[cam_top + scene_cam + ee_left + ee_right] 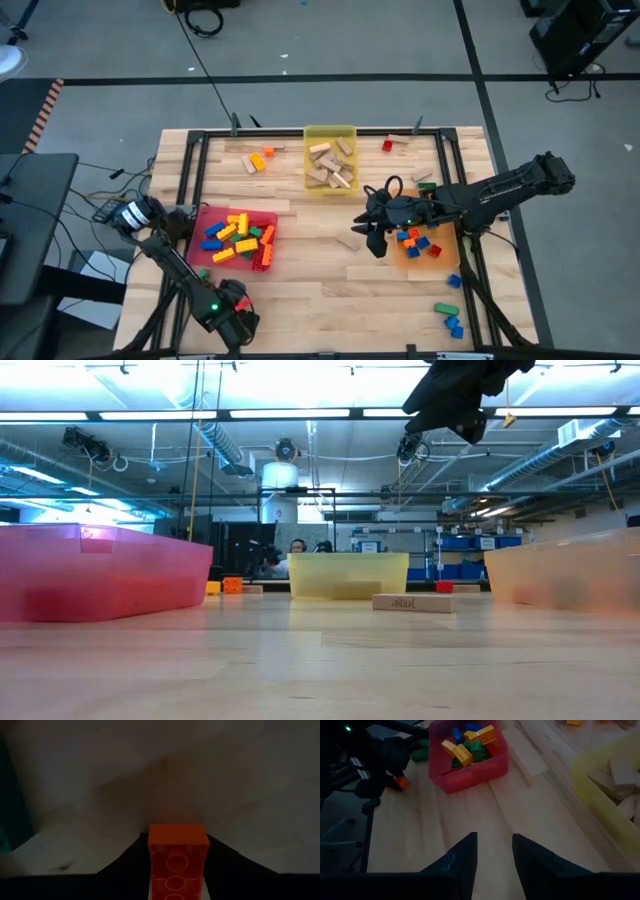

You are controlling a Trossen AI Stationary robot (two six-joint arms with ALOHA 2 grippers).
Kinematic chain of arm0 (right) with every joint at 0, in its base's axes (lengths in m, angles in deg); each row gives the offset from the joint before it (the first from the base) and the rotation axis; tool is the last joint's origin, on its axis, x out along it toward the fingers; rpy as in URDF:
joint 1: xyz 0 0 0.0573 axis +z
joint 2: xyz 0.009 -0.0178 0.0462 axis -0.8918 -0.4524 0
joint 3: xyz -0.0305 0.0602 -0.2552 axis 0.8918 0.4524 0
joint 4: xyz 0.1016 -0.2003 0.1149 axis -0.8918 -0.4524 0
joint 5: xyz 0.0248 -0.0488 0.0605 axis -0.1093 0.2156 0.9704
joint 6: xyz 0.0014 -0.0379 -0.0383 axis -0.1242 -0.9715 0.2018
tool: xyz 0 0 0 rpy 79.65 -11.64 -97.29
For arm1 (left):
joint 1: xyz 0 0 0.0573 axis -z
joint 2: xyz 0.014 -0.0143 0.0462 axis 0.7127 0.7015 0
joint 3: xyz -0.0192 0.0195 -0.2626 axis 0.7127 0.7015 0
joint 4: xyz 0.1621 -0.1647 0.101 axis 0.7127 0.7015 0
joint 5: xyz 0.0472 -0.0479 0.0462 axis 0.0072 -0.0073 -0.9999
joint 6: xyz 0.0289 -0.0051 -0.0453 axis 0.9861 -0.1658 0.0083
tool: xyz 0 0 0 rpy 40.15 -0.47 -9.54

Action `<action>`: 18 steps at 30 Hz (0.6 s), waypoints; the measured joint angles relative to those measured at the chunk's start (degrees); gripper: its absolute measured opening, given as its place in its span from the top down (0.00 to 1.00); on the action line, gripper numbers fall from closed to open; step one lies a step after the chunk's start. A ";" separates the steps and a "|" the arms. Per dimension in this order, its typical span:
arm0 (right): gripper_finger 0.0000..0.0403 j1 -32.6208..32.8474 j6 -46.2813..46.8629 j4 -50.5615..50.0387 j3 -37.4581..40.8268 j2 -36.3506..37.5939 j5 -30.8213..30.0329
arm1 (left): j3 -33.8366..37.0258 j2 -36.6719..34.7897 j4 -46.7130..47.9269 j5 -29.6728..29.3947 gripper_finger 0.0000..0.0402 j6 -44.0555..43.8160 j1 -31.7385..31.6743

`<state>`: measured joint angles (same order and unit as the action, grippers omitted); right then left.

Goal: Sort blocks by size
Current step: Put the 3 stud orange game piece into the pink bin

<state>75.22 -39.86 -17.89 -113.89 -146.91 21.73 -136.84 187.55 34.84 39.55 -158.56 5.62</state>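
Observation:
My left gripper [178, 870] is at the table's near left, in front of the red tray [206, 214]. It is shut on an orange studded brick [178, 855], which also shows under it in the right wrist view [400, 783]. The red tray holds several yellow, blue, green and red bricks [238, 240]. My right gripper [495, 860] hangs open and empty above the table's middle, beside the orange tray [432, 262] of small bricks. A tan wooden block [348, 243] lies flat on the table near it. My left gripper pinches the orange brick by its two opposite side walls [154, 851], one dark finger on each side. The fingers point down from above. The brick's hollow underside [176, 864] faces the wrist camera. Whether the brick rests on the table I cannot tell.
A yellow tray [312, 132] with wooden blocks stands at the far middle. Loose blocks lie at the far left [256, 160], far right [388, 146] and near right [450, 315]; a green one [203, 272] lies by the red tray. A black frame [440, 150] borders the table.

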 joint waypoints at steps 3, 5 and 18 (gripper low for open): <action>0.66 0.00 -1.00 0.00 0.00 0.00 0.00 | -2.04 -0.82 2.26 -5.50 0.65 -1.93 -0.17; 0.66 0.00 -1.13 0.00 0.00 0.00 0.00 | -3.22 -2.22 2.30 -9.80 0.65 -2.57 -0.68; 0.66 0.00 -5.31 0.00 0.00 0.00 1.95 | -5.40 -18.87 18.66 -22.85 0.65 6.12 -16.08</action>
<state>75.22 -45.17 -17.89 -113.89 -146.91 23.68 -142.24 168.67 53.50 16.70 -152.44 -10.47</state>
